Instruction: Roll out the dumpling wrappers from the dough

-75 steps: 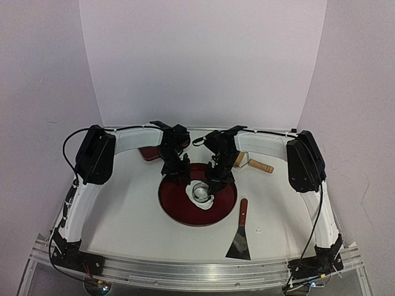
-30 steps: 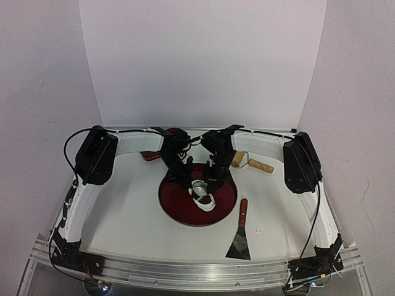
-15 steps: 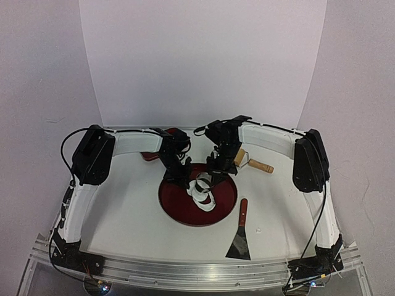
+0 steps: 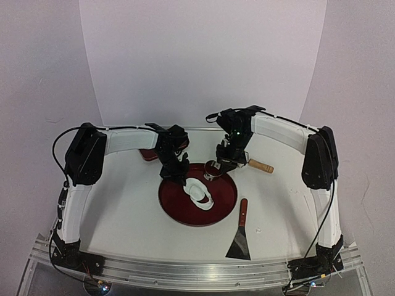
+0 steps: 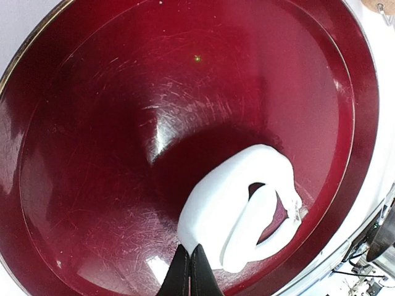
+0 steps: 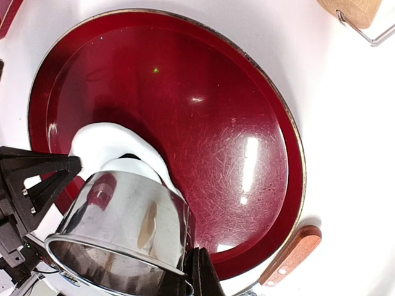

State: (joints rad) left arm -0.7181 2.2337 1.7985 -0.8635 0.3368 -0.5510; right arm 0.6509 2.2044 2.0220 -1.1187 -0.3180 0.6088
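Pale, plain walls (image 4: pixel 203 61) close in a white surface (image 4: pixel 117 216) on the left, far and right sides, and an aluminium rail (image 4: pixel 197 271) runs along its near edge. At far left of centre a flat dark red piece (image 4: pixel 147 154) lies half hidden behind the left arm. Just right of it, the left fingers (image 5: pixel 181 276) reach down at the far left rim of the round red tray (image 4: pixel 225 200). They are pressed tip to tip at the edge of the dough (image 4: pixel 200 191). It cannot be told if any dough is pinched between them. The dough sits in the middle of the tray as a soft white loop with a strip folded across its hole.

The right fingers (image 6: pixel 199 274) clamp the wall of a shiny ring cutter (image 4: pixel 213 168), held tilted over the tray's far edge. To the right, a wooden-handled roller (image 4: pixel 256 164) lies near the far side of the surface. Nearer, a scraper (image 4: pixel 241 231) with a reddish handle lies just beside the tray.
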